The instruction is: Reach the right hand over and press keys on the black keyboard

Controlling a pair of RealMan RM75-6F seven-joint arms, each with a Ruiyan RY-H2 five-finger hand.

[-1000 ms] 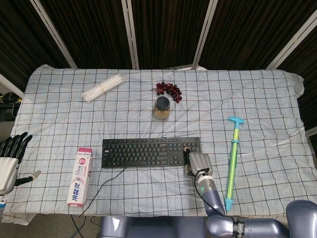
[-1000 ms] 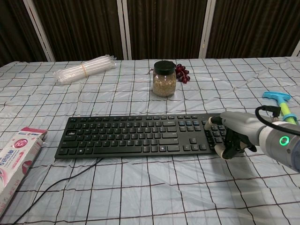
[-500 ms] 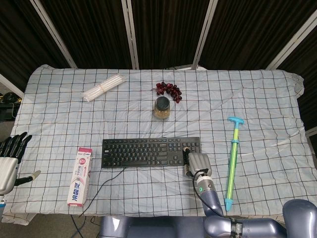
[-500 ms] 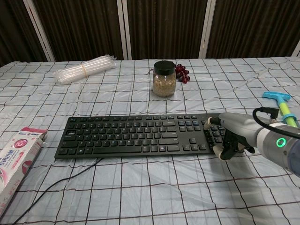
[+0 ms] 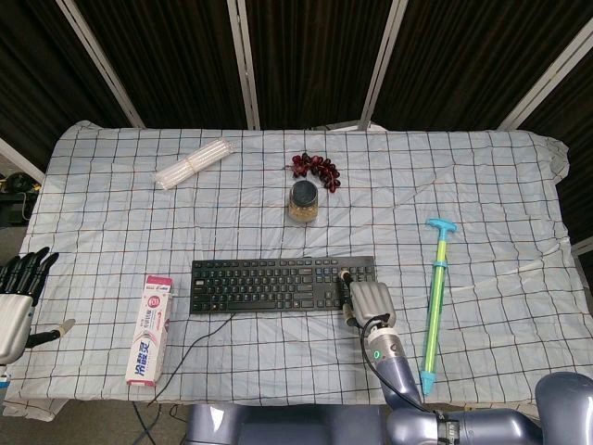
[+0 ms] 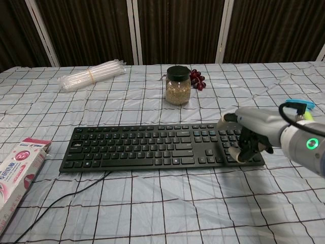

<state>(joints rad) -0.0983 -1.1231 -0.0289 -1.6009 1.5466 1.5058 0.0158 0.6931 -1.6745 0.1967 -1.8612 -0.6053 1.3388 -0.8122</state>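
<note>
— Right hand [image 6: 247, 135]? Where?
— Over the right end of the black keyboard [image 6: 152, 146] — fingers [image 6: 236, 153] curled under, tips just above the number keys, holding nothing.
— Moved since a moment ago?
— Yes. Slid a bit further in over the keys; sat nearer the front corner before.
— And the keyboard?
— Long, flat, black plastic, lots of little square keys. Lying in the middle of the table, near the front edge, with a thin black cable [image 6: 61, 200] running off the front left. Not shifted.
— Left hand [image 5: 17, 301]?
— Far off at the left edge, well away from everything. Fingers straight and spread apart, nothing in them. Same spot as before.
— Table?
— Covered by a pale, wrinkly checked cloth [image 6: 167, 203].
— Count the rest?
— One round glass jar [image 6: 178, 85] with a black lid, full of tan grains. One bunch of dark red grapes [image 6: 197, 80] just behind it. One clear crinkly bundle [image 6: 92, 75] of white sticks. One pink and white box [image 6: 19, 170] at the left. One long green and blue plastic pump toy [image 5: 435, 300] at the right.
</note>
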